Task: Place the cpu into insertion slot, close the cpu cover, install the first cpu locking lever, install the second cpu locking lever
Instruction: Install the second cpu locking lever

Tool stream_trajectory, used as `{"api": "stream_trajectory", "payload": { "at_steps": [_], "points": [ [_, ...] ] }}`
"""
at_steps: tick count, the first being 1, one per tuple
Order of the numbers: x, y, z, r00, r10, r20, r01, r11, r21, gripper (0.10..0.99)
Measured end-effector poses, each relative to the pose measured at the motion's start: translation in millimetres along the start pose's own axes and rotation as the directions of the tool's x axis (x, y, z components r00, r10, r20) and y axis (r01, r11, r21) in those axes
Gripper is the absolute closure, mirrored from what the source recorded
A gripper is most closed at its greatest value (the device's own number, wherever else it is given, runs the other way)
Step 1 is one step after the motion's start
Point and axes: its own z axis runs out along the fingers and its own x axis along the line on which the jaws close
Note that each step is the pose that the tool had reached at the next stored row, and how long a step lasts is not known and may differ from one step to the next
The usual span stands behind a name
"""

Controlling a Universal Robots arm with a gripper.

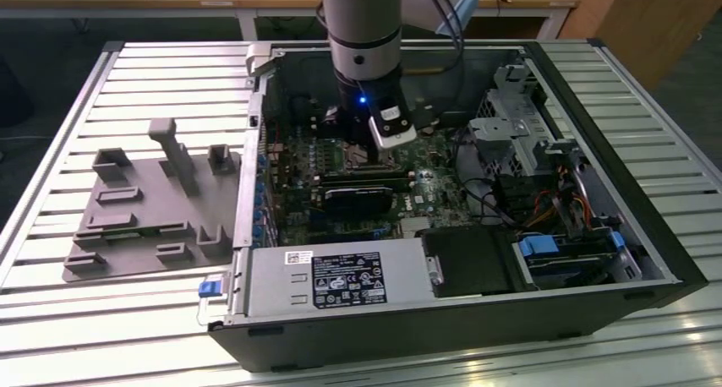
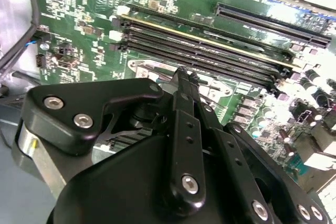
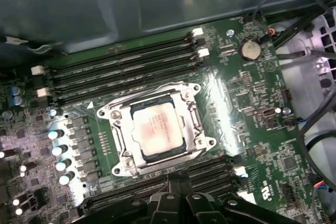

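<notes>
The gripper (image 1: 363,144) hangs low inside the open computer case (image 1: 451,319), just above the motherboard (image 1: 338,209). In the second wrist view its black fingers (image 2: 185,129) meet in one narrow line, pressed together at the tip with nothing visible between them. Straight below, in the first wrist view, the cpu (image 3: 157,128) lies flat in its socket, dull silver top facing up. The cpu cover (image 3: 155,129) is down around it, its silvery frame ringing the chip on all sides (the chip shows through the square opening). Whether the locking levers are latched cannot be told. Dark memory slots (image 3: 126,69) run in rows on both sides of the socket. Further out, in the exterior view, a grey fixture tray (image 1: 152,209) sits on the slatted table (image 1: 135,319) toward the exterior view's left of the case.
</notes>
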Motion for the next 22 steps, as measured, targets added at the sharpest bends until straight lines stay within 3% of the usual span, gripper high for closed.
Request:
{"api": "stream_trajectory", "payload": {
  "at_steps": [5, 13, 18, 20, 22],
  "points": [
    [3.5, -1.4, 4.2, 1.0000, -0.005, -0.0013, 0.005, 1.0000, 0.000, 0.984],
    [4.2, -1.6, 4.8, 1.0000, -0.004, -0.0014, 0.004, 1.0000, 0.000, 0.984],
    [12.1, -4.2, 6.8, 1.0000, -0.005, -0.0008, 0.005, 1.0000, 0.000, 0.984],
    [12.2, -5.5, 8.4, 1.0000, -0.004, -0.0025, 0.004, 1.0000, -0.005, 0.984],
    [12.1, -7.5, 9.6, 1.0000, -0.002, -0.0067, 0.002, 0.9998, -0.020, 0.984]
  ]
}}
